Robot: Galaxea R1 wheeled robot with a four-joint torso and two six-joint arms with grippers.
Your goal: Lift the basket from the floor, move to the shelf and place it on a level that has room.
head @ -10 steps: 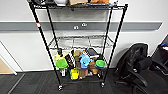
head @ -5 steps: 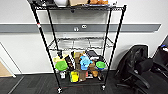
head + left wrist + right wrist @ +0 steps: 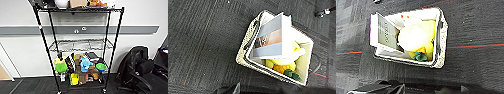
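The cream woven basket (image 3: 243, 53) appears from above in the left wrist view, over the dark grey carpet floor (image 3: 198, 45). It holds a folded booklet, yellow plush pieces and something green. In the right wrist view the basket (image 3: 442, 37) sits over the striped floor (image 3: 476, 27). Dark parts of each arm edge into both wrist views close to the basket; I cannot tell whether either touches it. Straight ahead in the head view stands the shelf (image 3: 113, 50), a tall black wire rack. Its middle level (image 3: 80, 45) is a bare silvery grid.
The rack's top tier (image 3: 80, 9) is cluttered, and the lower tier (image 3: 80, 66) is packed with colourful items. A black office chair with a dark jacket (image 3: 136, 67) stands right of the rack. A red line (image 3: 476, 46) runs across the carpet. A white wall lies behind.
The whole head picture has shifted slightly, so the camera has moved a little. Nothing on the rack has changed place.
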